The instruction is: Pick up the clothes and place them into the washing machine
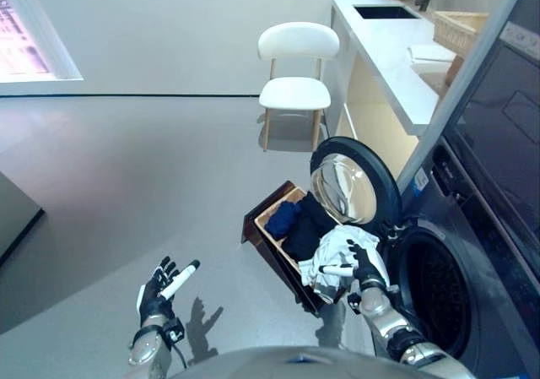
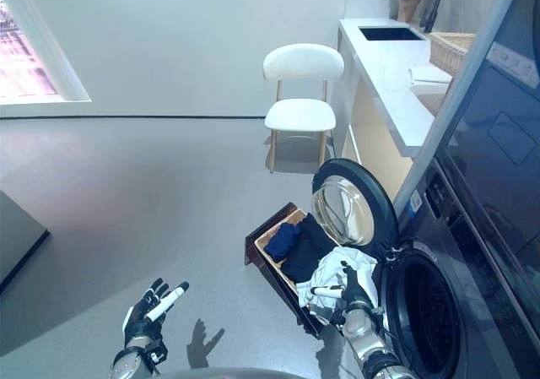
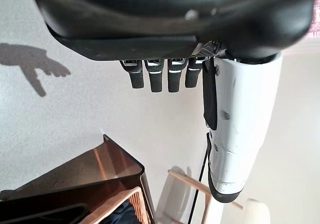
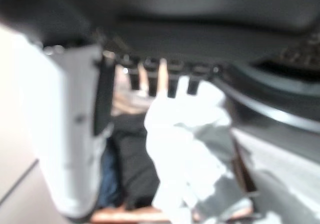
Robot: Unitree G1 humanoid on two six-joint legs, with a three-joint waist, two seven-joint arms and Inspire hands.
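The wicker basket [image 1: 268, 219] rests in a low dark brown box [image 1: 251, 227] beside the washing machine, whose round door [image 1: 350, 185] stands open next to the drum opening [image 1: 434, 290]. The basket holds a blue cloth [image 1: 283, 219], dark clothes [image 1: 308, 227] and a white cloth [image 1: 333, 252] heaped at the end nearest the drum. My right hand [image 1: 364, 268] is at the white cloth [image 4: 185, 149], with its fingers [image 4: 172, 87] straight and touching the top of the cloth and its thumb held apart. My left hand [image 1: 164, 288] is open and empty over the floor, with straight fingers [image 3: 155, 77].
A white chair [image 1: 295, 67] stands on the grey floor behind the basket. A white counter [image 1: 388, 50] with a sink runs along the right wall beyond the machine. A dark low object [image 1: 13, 214] sits at the left edge.
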